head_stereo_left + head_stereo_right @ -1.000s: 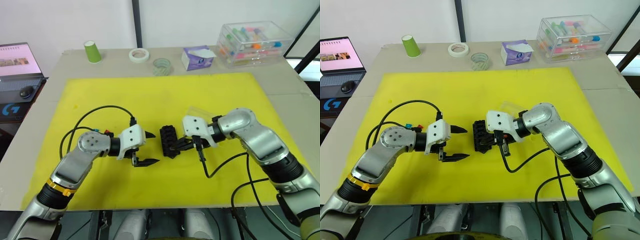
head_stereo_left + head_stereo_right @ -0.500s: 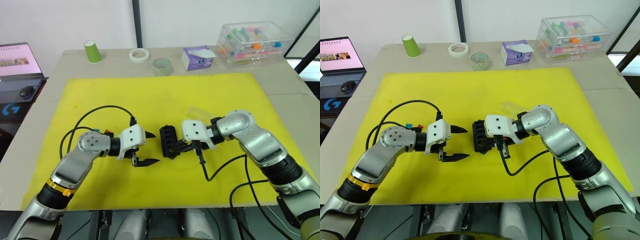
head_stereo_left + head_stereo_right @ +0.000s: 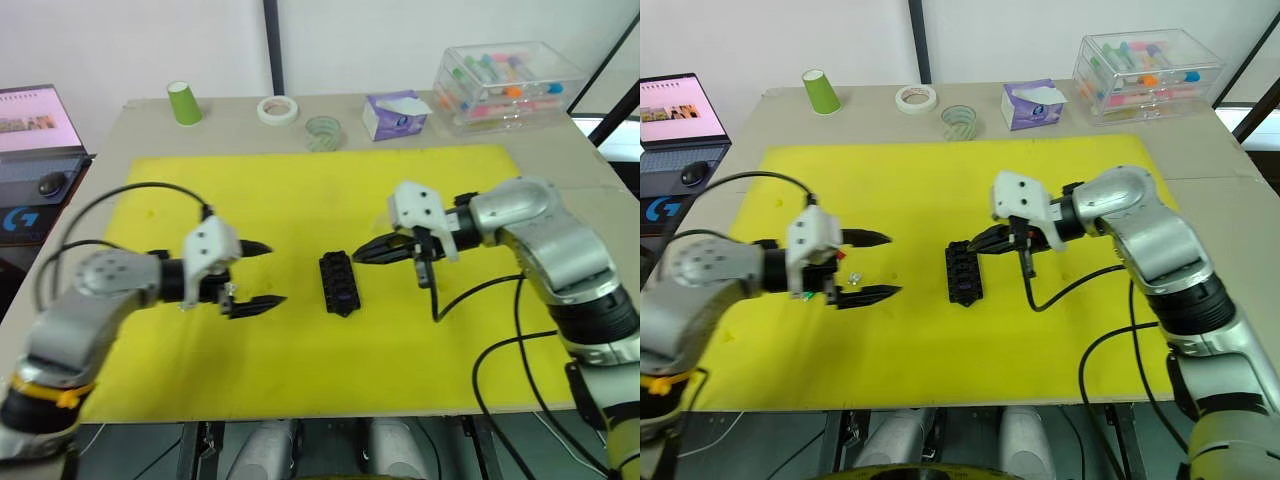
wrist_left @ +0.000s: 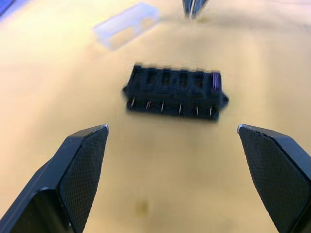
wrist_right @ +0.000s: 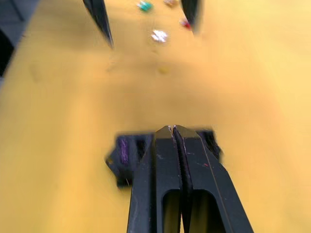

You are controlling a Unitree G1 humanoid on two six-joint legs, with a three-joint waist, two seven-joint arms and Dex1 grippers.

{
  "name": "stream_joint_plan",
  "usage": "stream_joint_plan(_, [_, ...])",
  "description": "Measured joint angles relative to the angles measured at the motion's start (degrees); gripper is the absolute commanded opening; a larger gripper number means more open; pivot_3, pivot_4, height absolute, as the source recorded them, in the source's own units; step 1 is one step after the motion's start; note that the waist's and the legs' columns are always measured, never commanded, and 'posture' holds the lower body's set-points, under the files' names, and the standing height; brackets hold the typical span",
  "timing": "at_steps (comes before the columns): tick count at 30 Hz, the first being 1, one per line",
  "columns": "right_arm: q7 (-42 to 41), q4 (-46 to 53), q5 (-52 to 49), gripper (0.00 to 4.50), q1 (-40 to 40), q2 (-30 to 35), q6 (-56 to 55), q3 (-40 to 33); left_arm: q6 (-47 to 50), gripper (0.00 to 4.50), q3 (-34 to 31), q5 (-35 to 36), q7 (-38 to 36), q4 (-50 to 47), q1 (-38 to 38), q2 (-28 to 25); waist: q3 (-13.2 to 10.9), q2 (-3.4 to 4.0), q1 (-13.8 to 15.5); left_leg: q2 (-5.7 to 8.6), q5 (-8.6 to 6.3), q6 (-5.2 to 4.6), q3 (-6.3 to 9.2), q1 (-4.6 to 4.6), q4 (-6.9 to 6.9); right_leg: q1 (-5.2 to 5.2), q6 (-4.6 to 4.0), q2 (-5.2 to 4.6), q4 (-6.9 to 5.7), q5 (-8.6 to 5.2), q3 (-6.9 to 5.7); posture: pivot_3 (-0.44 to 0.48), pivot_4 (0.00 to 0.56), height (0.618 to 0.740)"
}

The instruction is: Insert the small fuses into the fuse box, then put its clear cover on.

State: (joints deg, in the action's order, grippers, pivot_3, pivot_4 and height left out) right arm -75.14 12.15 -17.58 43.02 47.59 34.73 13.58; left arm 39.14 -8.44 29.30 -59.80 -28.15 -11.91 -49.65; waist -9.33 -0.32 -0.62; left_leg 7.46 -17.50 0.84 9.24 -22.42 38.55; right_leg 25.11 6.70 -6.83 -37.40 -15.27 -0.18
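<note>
The black fuse box (image 3: 338, 283) lies on the yellow mat (image 3: 300, 190) between my two grippers, and a purple fuse (image 4: 215, 81) sits in one of its end slots. My left gripper (image 3: 262, 273) is open to the left of the box, apart from it. Several small fuses (image 3: 853, 276) lie loose on the mat by that gripper, among them a teal, a white and a red one (image 5: 158, 35). Raised just beyond the box's far right, my right gripper (image 3: 358, 252) is shut with nothing between its fingers. The clear cover (image 4: 127, 25) lies on the mat past the box.
Along the table's far edge stand a green cup (image 3: 184, 103), a white tape roll (image 3: 278, 109), a clear tape roll (image 3: 323, 132), a tissue box (image 3: 396, 115) and a large clear storage box (image 3: 508, 86). A laptop (image 3: 35, 125) sits off the table's left side.
My right gripper has lifted off the fuse box, moving up and back. My left gripper has drawn away to the left, still open.
</note>
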Motion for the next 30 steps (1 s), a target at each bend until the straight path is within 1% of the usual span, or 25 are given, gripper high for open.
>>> stream_joint_plan(3, [-0.86, -2.58, 0.50, 0.03, -2.83, 5.38, -1.47, -2.37, 2.76, 4.50, -11.42, 1.44, -2.26, -0.14, 9.60, -5.47, -0.02, 0.03, 0.01, -0.01, 0.00, 0.00, -0.03, 0.00, -0.04, 0.02, 0.00, 0.00, 0.01, 0.00, 0.00, 0.000, 0.150, 0.740])
stream_joint_plan(4, [-1.02, -4.62, 0.85, 0.42, -3.61, 7.10, -2.38, -3.47, 3.40, 4.50, -16.56, 1.48, -3.52, 0.39, 13.48, -7.04, -0.02, 0.03, 0.02, -0.01, 0.00, 0.00, -0.04, 0.00, -0.04, 0.02, 0.00, 0.00, 0.01, 0.00, 0.00, 0.000, 0.150, 0.740])
stream_joint_plan(5, [-1.16, -6.29, 1.22, 0.60, -3.99, 8.57, -3.19, -4.21, 4.10, 4.50, -21.02, 1.54, -4.88, 1.06, 16.42, -8.08, -0.02, 0.04, 0.02, -0.01, 0.00, 0.00, -0.06, 0.01, -0.05, 0.02, -0.01, 0.00, 0.01, 0.00, 0.00, 0.000, 0.150, 0.740])
stream_joint_plan(6, [-1.30, -7.98, 1.57, 0.95, -4.37, 9.88, -4.02, -5.19, 4.38, 4.50, -25.61, 1.49, -6.40, 2.03, 19.32, -8.85, -0.03, 0.04, 0.02, -0.02, 0.00, 0.00, -0.07, 0.02, -0.08, 0.01, -0.01, 0.00, 0.04, 0.00, 0.00, 0.000, 0.150, 0.740])
stream_joint_plan(9, [-2.02, -12.90, 1.84, 1.97, -5.21, 13.04, -6.08, -7.63, 3.67, 4.50, -36.66, -0.14, -10.68, 7.46, 26.73, -10.58, -0.03, 0.05, 0.01, -0.03, 0.00, 0.00, -0.14, 0.08, -0.24, 0.00, -0.01, -0.02, 0.11, -0.01, 0.00, 0.000, 0.150, 0.740])
stream_joint_plan(11, [-2.40, -15.74, 2.92, 2.74, -5.47, 14.33, -8.29, -7.90, 0.84, 4.50, -40.52, -2.51, -12.68, 12.46, 29.85, -11.43, -0.03, 0.06, -0.04, -0.06, 0.00, 0.00, -0.20, 0.12, -0.28, 0.00, -0.01, -0.02, 0.13, 0.00, 0.00, 0.000, 0.150, 0.740])
stream_joint_plan(13, [-2.42, -20.72, 4.76, 3.50, -5.43, 15.24, -11.10, -7.91, -2.13, 4.50, -43.63, -4.67, -14.14, 18.70, 32.29, -12.07, -0.03, 0.06, -0.10, -0.06, 0.00, 0.00, -0.24, 0.13, -0.31, 0.00, -0.01, -0.02, 0.15, 0.00, 0.01, 0.000, 0.150, 0.740])
stream_joint_plan(16, [-2.50, -27.11, 7.67, 4.48, -5.39, 16.11, -14.39, -7.76, -5.67, 4.50, -46.38, -6.87, -16.03, 26.64, 35.21, -12.31, -0.07, 0.12, -0.10, -0.06, -0.01, -0.01, -0.26, 0.13, -0.33, 0.04, -0.01, -0.02, 0.15, 0.00, 0.03, 0.000, 0.150, 0.740])
stream_joint_plan(20, [-3.39, -28.89, 9.05, 4.48, -5.48, 16.08, -16.57, -7.59, -8.30, 4.50, -46.67, -7.29, -18.05, 31.25, 35.86, -12.32, -0.07, 0.12, -0.13, -0.09, -0.01, 0.00, -0.26, 0.13, -0.34, 0.03, -0.02, -0.01, 0.15, 0.00, 0.03, 0.000, 0.150, 0.740])
stream_joint_plan(23, [-3.60, -30.91, 9.82, 4.48, -5.22, 15.87, -17.36, -7.57, -10.15, 4.50, -46.32, -7.21, -19.10, 33.24, 34.92, -12.32, -0.07, 0.12, -0.07, -0.08, -0.01, 0.00, -0.26, 0.13, -0.34, 0.03, -0.02, -0.01, 0.15, 0.00, 0.03, 0.000, 0.150, 0.740])
stream_joint_plan(26, [-3.90, -32.63, 10.70, 4.48, -4.89, 15.80, -18.27, -7.28, -12.61, 4.50, -44.59, -6.98, -19.78, 34.17, 32.96, -12.32, -0.07, 0.15, -0.13, -0.09, -0.01, 0.00, -0.27, 0.12, -0.34, 0.03, -0.02, -0.02, 0.15, 0.00, 0.03, 0.000, 0.150, 0.740])
stream_joint_plan(30, [-4.11, -32.35, 10.63, 4.48, -4.94, 15.81, -17.77, -7.29, -13.97, 4.50, -42.60, -6.87, -19.78, 34.81, 31.41, -12.31, -0.08, 0.17, -0.26, -0.10, -0.01, 0.00, -0.27, 0.12, -0.36, 0.07, -0.02, 0.00, 0.14, 0.00, 0.04, 0.000, 0.150, 0.740])
